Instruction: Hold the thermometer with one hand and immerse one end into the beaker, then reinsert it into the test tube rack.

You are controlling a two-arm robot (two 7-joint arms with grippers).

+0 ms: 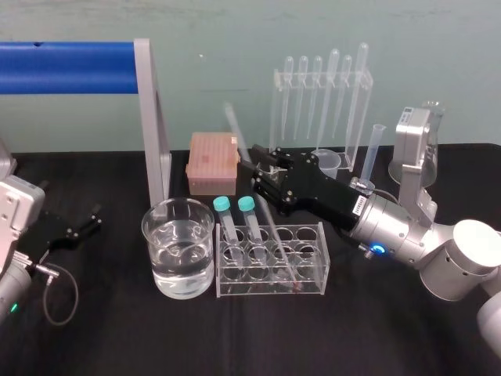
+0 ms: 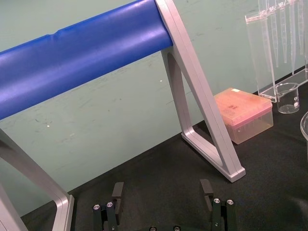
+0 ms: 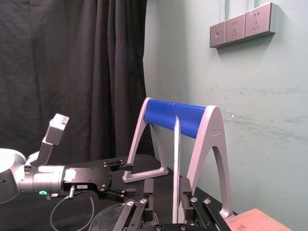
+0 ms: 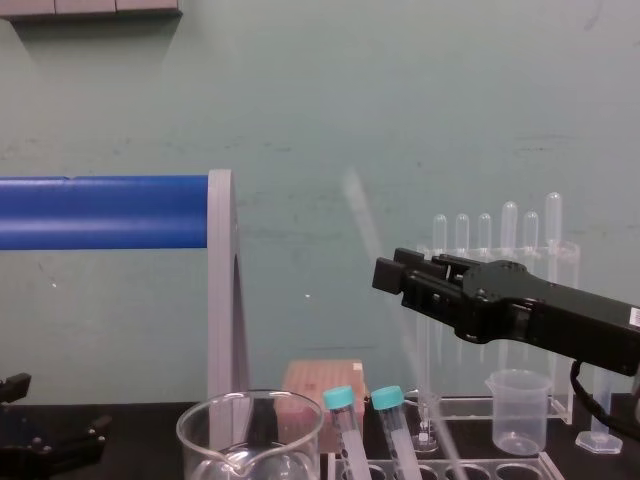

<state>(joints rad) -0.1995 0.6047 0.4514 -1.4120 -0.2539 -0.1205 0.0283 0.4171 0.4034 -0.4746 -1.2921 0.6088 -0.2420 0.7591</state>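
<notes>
right gripper (image 1: 258, 178): released, fingers spread either side of the thermometer (image 1: 275, 235), above the test tube rack (image 1: 270, 291)
thermometer: tilted, red tip down in the rack, beside the beaker (image 1: 178, 262)
left gripper (image 1: 82, 227): fingers apart, parked far left

Thermometer (image 3: 176, 159) stands between parted fingers (image 3: 148, 186) of the right tool (image 3: 167, 187) (blue bar (image 3: 166, 113) behind)
</notes>
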